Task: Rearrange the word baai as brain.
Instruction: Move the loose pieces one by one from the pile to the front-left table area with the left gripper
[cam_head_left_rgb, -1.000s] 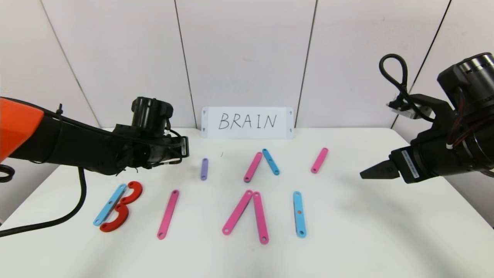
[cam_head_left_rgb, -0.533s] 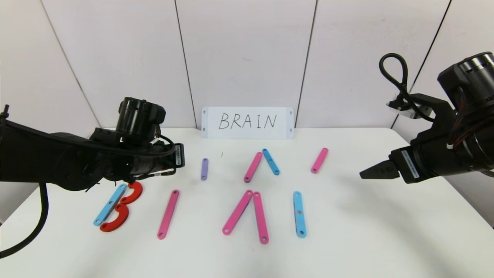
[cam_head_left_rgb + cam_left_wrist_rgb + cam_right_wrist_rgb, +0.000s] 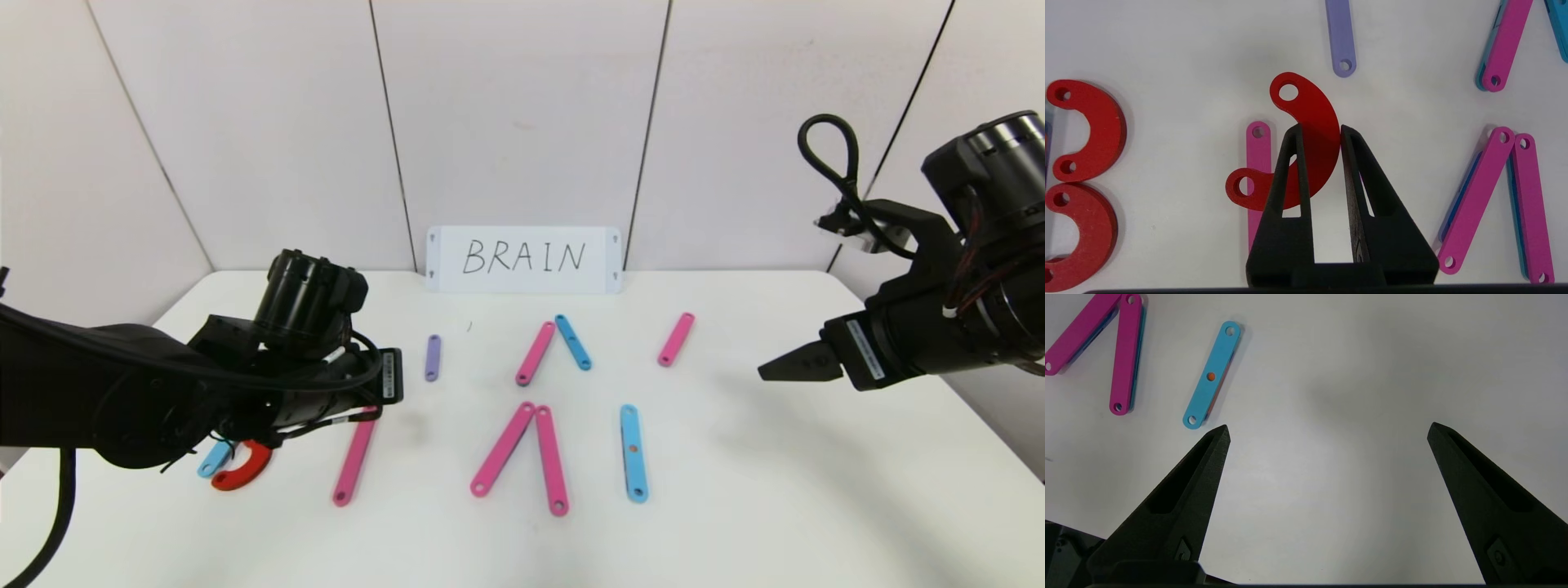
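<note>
My left gripper (image 3: 1319, 130) is shut on a red C-shaped curve (image 3: 1306, 122), which sits over the upper half of a long pink strip (image 3: 1258, 143). Two more red curves (image 3: 1090, 130) lie stacked as a B to its side. In the head view the left arm (image 3: 310, 384) covers most of that B; only a blue strip end (image 3: 214, 461) and one red curve (image 3: 245, 469) show. Further along the front row lie the pink strip (image 3: 355, 457), a pink inverted V (image 3: 502, 449) and a blue strip (image 3: 633, 453). My right gripper (image 3: 1329, 430) hangs open over bare table at the right.
A white card (image 3: 522, 259) reading BRAIN leans on the back wall. Behind the front row lie a short purple strip (image 3: 432, 358), a pink strip (image 3: 535, 353) touching a blue one (image 3: 572, 341), and a lone pink strip (image 3: 676, 339).
The left arm has come forward, towards the front row. It now hides most of the B and hangs over the pink strip. The right arm has stayed put.
</note>
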